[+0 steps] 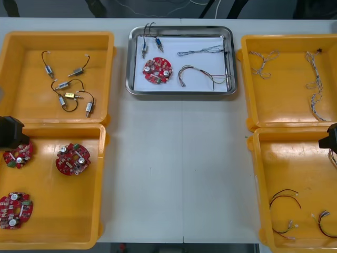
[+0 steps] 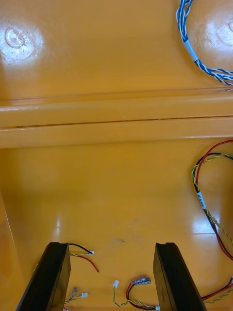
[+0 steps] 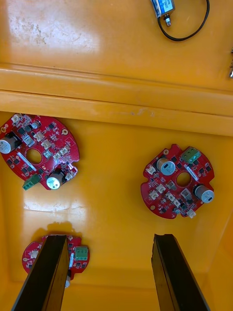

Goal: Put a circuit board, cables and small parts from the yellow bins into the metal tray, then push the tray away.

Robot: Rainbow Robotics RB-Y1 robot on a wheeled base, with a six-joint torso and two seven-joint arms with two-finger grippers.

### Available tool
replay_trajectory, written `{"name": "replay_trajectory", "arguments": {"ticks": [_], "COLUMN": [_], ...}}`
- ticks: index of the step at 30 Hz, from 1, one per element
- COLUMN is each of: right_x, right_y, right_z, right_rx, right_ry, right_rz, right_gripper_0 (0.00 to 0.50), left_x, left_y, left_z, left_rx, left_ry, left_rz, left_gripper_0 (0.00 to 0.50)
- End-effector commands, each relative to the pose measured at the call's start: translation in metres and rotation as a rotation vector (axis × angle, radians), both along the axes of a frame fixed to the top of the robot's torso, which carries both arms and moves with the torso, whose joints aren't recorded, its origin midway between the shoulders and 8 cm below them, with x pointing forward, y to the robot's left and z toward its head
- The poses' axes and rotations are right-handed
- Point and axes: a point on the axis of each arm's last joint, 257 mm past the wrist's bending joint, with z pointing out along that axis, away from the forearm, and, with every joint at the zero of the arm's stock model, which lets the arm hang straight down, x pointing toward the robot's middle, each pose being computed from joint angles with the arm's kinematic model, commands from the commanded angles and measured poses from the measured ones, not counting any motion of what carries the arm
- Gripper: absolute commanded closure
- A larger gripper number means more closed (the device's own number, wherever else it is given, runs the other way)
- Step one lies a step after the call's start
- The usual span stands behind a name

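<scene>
The metal tray [image 1: 179, 93], white inside, stands at the far middle of the table. In it lie a round red circuit board [image 1: 158, 70], small metal parts [image 1: 150, 45] with black leads, a twisted cable [image 1: 202, 50] and a red and yellow cable [image 1: 202, 74]. My left gripper [image 1: 9, 132] hangs over the near left bin [image 1: 102, 158]; in the left wrist view it [image 3: 109, 272] is open above circuit boards [image 3: 177, 181]. My right gripper [image 1: 330, 138] is over the near right bin [image 1: 256, 174]; the right wrist view shows it [image 2: 114, 277] open above red and yellow cables [image 2: 133, 291].
The far left bin [image 1: 108, 39] holds several small metal parts [image 1: 68, 87] with black leads. Blue and white twisted cables [image 1: 315, 84] lie in the far right bin [image 1: 245, 79]. Three circuit boards [image 1: 72, 158] sit in the near left bin. Bare table runs between the bins.
</scene>
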Motion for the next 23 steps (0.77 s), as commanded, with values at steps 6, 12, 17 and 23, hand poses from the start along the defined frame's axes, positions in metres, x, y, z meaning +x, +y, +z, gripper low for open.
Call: {"name": "replay_trajectory", "arguments": {"ticks": [6, 12, 17, 23], "right_x": [-0.0044, -0.0044, -0.0044, -0.0044], "right_y": [-0.017, -0.017, -0.017, -0.017], "right_z": [0.01, 0.01, 0.01, 0.01], "right_rx": [-0.011, -0.011, -0.011, -0.011], "right_ry": [-0.012, -0.012, -0.012, -0.012], "right_rz": [-0.06, -0.06, -0.06, -0.06], "right_gripper_0": [0.0, 0.0, 0.0, 0.0], "left_x": [-0.0005, -0.0005, -0.0005, -0.0005], "left_y": [0.0144, 0.0144, 0.0144, 0.0144], "left_z": [0.0164, 0.0164, 0.0164, 0.0164], "left_rx": [0.062, 0.062, 0.062, 0.062], "left_ry": [-0.033, -0.033, -0.033, -0.033], "left_rz": [-0.03, -0.03, -0.03, -0.03], "left_gripper_0": [0.0, 0.0, 0.0, 0.0]}}
